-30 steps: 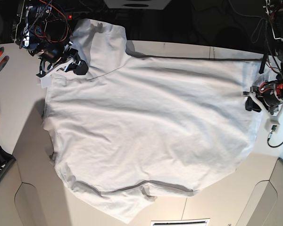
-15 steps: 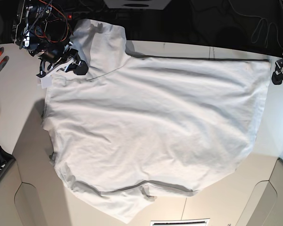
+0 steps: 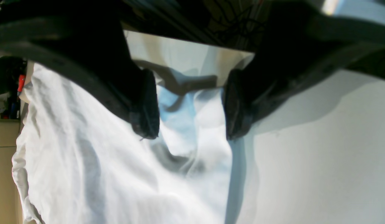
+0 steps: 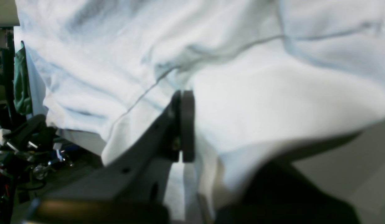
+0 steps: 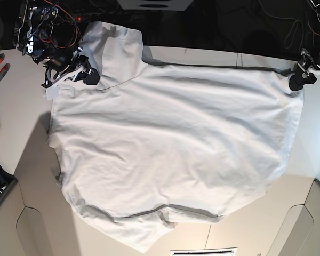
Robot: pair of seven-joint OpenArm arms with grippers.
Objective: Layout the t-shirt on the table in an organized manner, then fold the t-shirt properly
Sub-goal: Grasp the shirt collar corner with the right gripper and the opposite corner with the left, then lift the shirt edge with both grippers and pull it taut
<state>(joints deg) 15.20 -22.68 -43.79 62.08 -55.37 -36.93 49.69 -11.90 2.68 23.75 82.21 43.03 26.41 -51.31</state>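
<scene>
T-shirt (image 5: pixel 170 144) spread on table (image 5: pixel 16 138), right tool (image 4: pixel 183 124) pinching it, left tool (image 3: pixel 192 105) agape

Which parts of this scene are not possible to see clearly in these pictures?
- Base view: the collar and neck label of the t-shirt cannot be made out; the far sleeve hangs past the table edge into darkness.
- Right wrist view: the fabric is blurred, and the right gripper body covers the lower shirt.
- Left wrist view: the dark fingers of the left gripper block the shirt corner.
</scene>
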